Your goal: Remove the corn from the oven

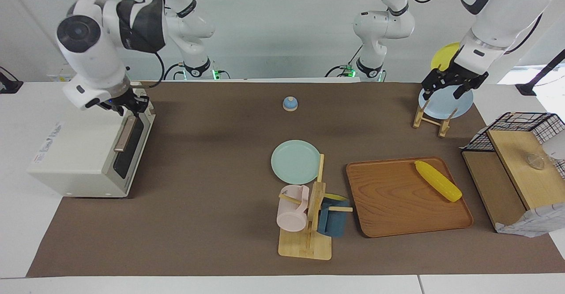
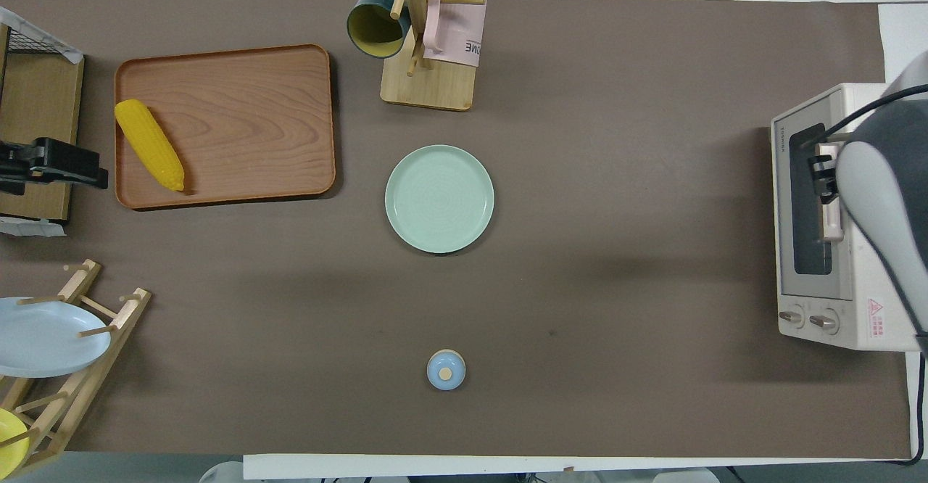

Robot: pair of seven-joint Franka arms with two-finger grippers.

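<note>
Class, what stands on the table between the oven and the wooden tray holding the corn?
The mint-green plate lies between the oven and the wooden tray with the corn, clearest in the overhead view.

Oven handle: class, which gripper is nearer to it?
Right. The right gripper is at the handle on the closed oven. The left gripper hangs by the wooden shelf at the table's left-arm end.

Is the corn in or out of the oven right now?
Out: the corn lies on the wooden tray, apart from the oven.
</note>
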